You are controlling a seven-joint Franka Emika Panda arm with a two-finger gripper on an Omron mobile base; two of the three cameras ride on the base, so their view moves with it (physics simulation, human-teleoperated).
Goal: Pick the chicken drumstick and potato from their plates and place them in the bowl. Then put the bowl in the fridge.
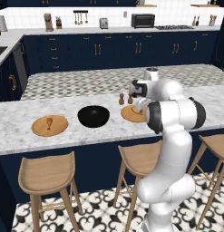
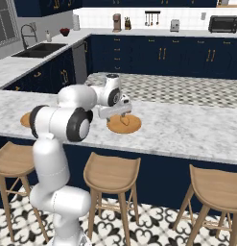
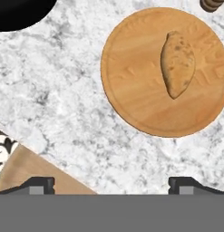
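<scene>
Hovered above table (image 1: 104, 129) with gripper (image 3: 111, 183) spread wide, empty, ready for potato (image 3: 177, 64) lying loose on right plate (image 3: 131, 81). Bowl (image 1: 93, 116) sat between plates; drumstick (image 1: 49, 122) untouched.

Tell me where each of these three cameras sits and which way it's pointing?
Left base view: behind the arm's left, looking forward and down at the counter, bowl and drumstick; white arm at right.
Right base view: behind the arm's right, same counter; arm at left.
Hand view: on the hand, looking down at the potato on its plate; open tool fingertips at bottom.
All three share this plate.
</scene>
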